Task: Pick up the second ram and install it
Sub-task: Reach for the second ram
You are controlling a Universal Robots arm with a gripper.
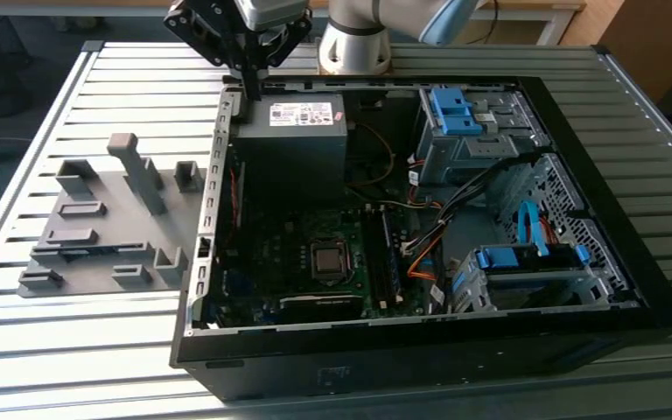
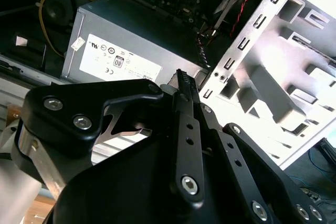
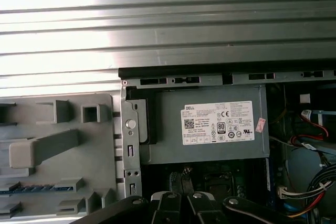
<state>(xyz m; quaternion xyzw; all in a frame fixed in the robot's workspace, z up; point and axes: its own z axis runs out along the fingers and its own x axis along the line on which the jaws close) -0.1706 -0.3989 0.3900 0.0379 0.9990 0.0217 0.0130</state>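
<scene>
The gripper (image 1: pixel 248 85) hangs over the wall of the case (image 1: pixel 210 201), at the case corner nearest the table's (image 1: pixel 32 341) far edge, just beside the PSU (image 1: pixel 295 131). Its fingers are pressed together with nothing pinched between them.

The ram (image 3: pixel 32 188) is well apart from it. It sits low in a slot of the grey tray (image 1: pixel 112 226), which lies on the table between the case and the table edge at the exterior view's left. Little more than the ram's long blue side shows.

Several things could go wrong from here:

- **Closed fingers:** if they came down on the ram as they are, they would strike its top edge and not straddle it, which could chip the board or shove the tray along the slats.
- **The case wall:** it stands between the gripper and the tray, so a low sideways sweep could catch it.
- **The blocks (image 1: pixel 137 175):** they stand upright on the tray near the ram, and a fingertip or the gripper's broad body could clip one on the way down.
- **The grip:** the ram looks thin and sits deep, so a shallow or off-centre pinch may let it tilt or slip out.
- **The slots:** the free ones lie just beside the seated stick (image 1: pixel 385 254), with cables (image 1: pixel 423 254) close by. A tilted ram could miss its slot, knock the stick or snag a cable. Pressing down while it is misaligned risks bending the board
</scene>
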